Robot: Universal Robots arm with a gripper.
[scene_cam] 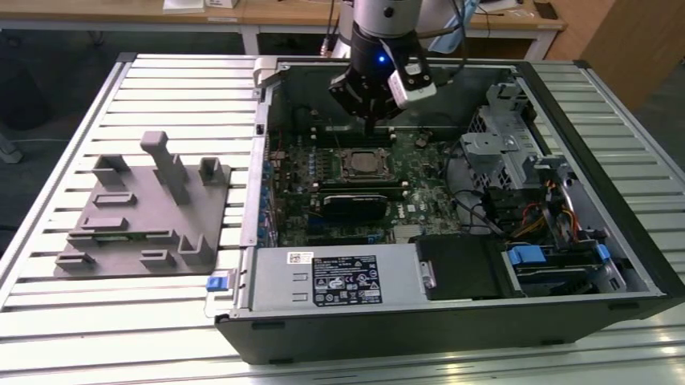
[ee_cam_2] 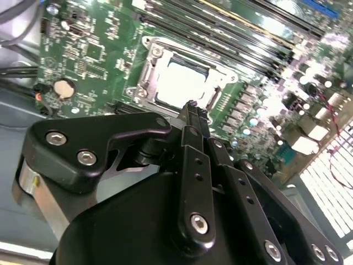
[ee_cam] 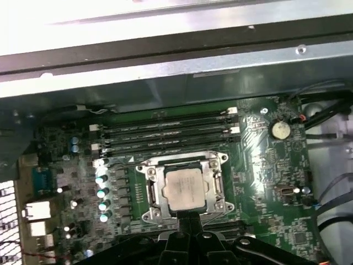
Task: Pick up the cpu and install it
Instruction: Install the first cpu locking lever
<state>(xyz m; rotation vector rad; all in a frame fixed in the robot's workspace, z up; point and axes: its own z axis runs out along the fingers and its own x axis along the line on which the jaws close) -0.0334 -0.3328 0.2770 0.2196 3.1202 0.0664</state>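
I see the cpu (ee_cam: 187,189) seated flat in the motherboard socket (ee_cam: 150,190), lying just ahead of and below my gripper (ee_cam: 190,220), whose fingers are pressed together, holding nothing.

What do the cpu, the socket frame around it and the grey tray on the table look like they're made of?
The cpu: pale silver-grey top with a matte, brushed sheen, likely a metal lid. It sits in the socket, just beyond the gripper.
The socket frame: bright, with glints and screw heads, apparently bare metal.
The grey tray: uniform dull grey with blocky moulded posts, no glints, probably plastic, possibly printed.
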